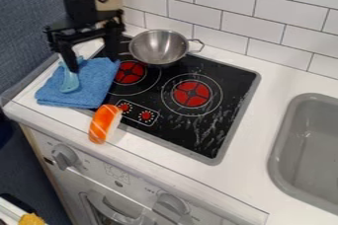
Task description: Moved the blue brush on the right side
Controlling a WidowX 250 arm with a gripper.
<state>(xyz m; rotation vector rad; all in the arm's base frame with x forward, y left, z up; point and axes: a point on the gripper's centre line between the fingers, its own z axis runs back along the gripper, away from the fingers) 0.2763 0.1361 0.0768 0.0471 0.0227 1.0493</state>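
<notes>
I held my end effector (pixel 96 64) open above the blue cloth (pixel 98 82), on which the blue brush (pixel 69 82) lay, at the cooktop's (pixel 231 83) edge.

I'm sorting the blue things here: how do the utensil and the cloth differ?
The utensil is pale blue; the cloth is deeper blue. The utensil is narrow with a rounded end; the cloth is a broad, folded pad. Both are blue and sit left of the burners.

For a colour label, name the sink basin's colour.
The sink basin is plain grey; the camera view shows it.
</notes>
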